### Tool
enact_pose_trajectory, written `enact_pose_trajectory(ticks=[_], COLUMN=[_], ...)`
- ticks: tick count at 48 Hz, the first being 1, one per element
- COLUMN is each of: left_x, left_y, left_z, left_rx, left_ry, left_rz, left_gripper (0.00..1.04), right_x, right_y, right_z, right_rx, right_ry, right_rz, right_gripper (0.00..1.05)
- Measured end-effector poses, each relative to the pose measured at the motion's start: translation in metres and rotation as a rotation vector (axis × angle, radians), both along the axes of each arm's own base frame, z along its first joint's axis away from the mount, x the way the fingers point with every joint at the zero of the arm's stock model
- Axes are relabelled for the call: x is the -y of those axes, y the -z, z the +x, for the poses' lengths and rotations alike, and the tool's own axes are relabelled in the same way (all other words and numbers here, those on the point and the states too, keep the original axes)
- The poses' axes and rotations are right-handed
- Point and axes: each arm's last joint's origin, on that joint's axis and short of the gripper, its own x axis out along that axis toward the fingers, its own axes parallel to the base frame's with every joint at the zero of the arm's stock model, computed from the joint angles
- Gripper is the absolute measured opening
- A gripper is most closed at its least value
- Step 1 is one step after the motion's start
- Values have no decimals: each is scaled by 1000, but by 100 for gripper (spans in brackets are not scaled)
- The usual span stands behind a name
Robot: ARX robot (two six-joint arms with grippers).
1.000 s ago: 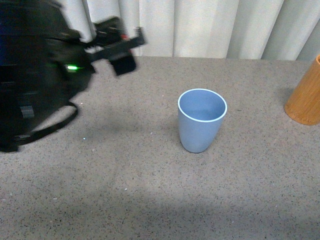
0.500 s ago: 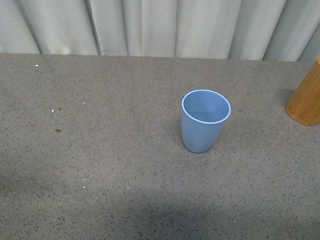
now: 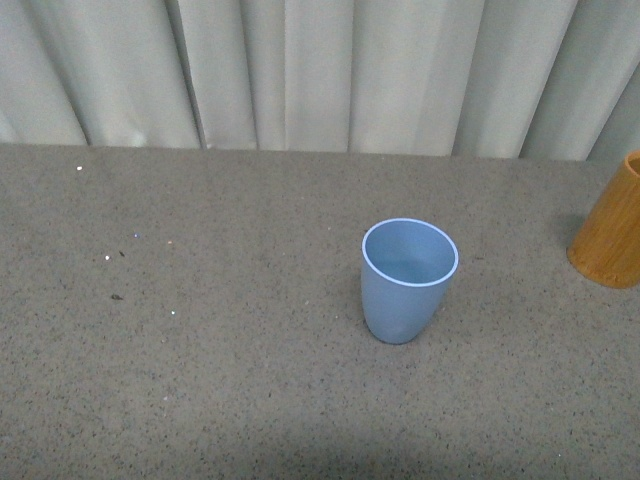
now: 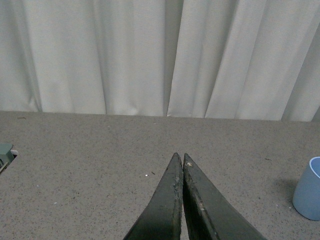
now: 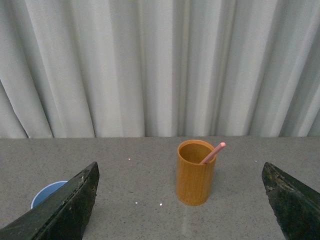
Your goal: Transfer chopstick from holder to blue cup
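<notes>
The light blue cup (image 3: pixel 408 280) stands upright near the middle of the table, and nothing shows inside it. The orange-brown holder (image 3: pixel 610 236) is at the right edge of the front view. In the right wrist view the holder (image 5: pixel 195 173) stands ahead, with one pink chopstick (image 5: pixel 213 152) leaning out over its rim. My right gripper (image 5: pixel 180 170) is open wide, its fingers far apart on either side of the holder and short of it. The blue cup's rim (image 5: pixel 47 192) peeks past one finger. My left gripper (image 4: pixel 180 159) is shut on nothing, and the blue cup (image 4: pixel 310 190) sits off to its side.
A pale pleated curtain (image 3: pixel 320 75) closes off the far edge of the grey speckled table (image 3: pixel 200 380). A small greenish object (image 4: pixel 5 152) lies at the border of the left wrist view. Neither arm shows in the front view.
The left arm, which filled the front view's left side a second ago, has left that view. The front camera's view has tilted, so cup and holder sit lower in the picture.
</notes>
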Motion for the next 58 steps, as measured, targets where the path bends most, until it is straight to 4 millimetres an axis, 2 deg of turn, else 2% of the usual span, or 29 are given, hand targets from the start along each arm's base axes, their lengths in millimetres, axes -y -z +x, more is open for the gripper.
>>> enact_pose_trajectory(ticks=[6, 9, 15, 19, 23, 34, 38, 45, 58], left_x=[0, 0, 0, 0, 0, 0, 0, 0, 0], left_y=[0, 0, 0, 0, 0, 0, 0, 0, 0], left_z=[0, 0, 0, 0, 0, 0, 0, 0, 0], left_rx=[0, 0, 0, 1, 1, 0, 0, 0, 0], left_ry=[0, 0, 0, -2, 0, -1, 0, 0, 0], left_rz=[0, 0, 0, 0, 0, 1, 1, 2, 2], left_gripper=[4, 11, 32, 51, 67, 100, 97, 98, 98], right_x=[0, 0, 0, 2, 10, 24, 26, 37, 44], right_y=[0, 0, 0, -4, -17, -35, -31, -11, 8], right_z=[0, 0, 0, 7, 24, 73, 93, 133, 167], right_rx=[0, 0, -1, -44, -50, -141, -205, -365, -418], right_ry=[0, 0, 7, 246, 335, 313, 312, 363, 390], right_rz=[0, 0, 1, 12, 8, -52, -95, -146, -162], right_gripper=[95, 95, 95, 95, 95, 95, 95, 95, 95])
